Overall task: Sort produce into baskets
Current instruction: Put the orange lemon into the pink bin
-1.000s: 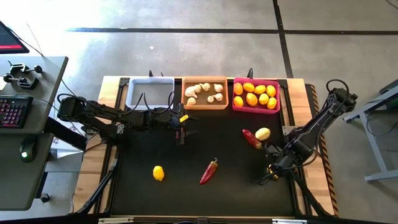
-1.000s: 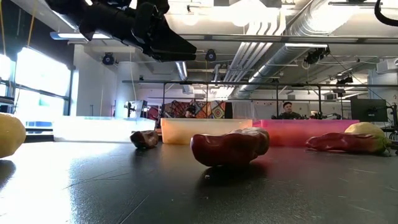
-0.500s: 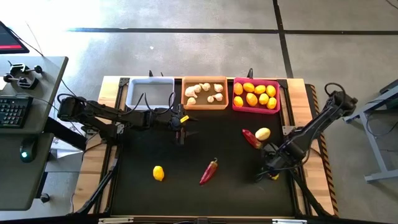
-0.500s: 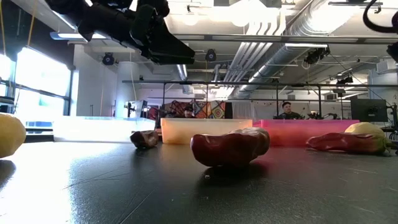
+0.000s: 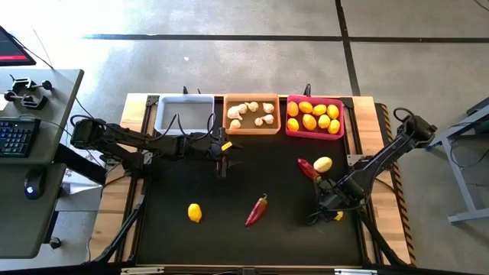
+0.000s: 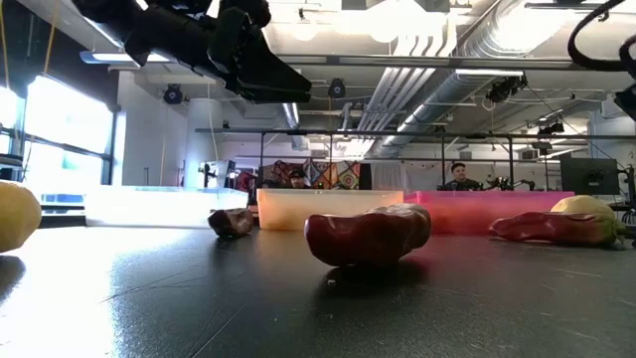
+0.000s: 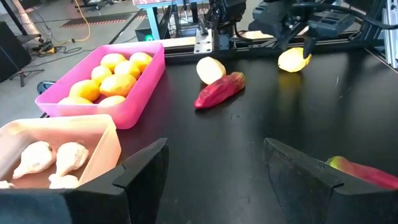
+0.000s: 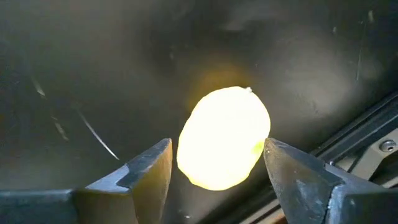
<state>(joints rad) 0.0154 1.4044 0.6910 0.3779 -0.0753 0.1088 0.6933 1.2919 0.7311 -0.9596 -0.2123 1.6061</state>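
Already the orange basket (image 5: pixel 251 114) and pink basket (image 5: pixel 314 116) are filled, while lemons, peppers (image 5: pixel 257 210) remain on the mat; one lemon (image 8: pixel 224 137) is framed by the wide-open right gripper (image 8: pixel 217 165).

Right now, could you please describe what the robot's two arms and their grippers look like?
Both arms are dark, jointed links with black cables looped along them. The left gripper carries small yellow and red markings near its wrist in the high view, and its fingers are broad, dark, wedge-shaped plates. The right gripper has matching dark angular fingers, and a cable arches over that arm's upper joint.
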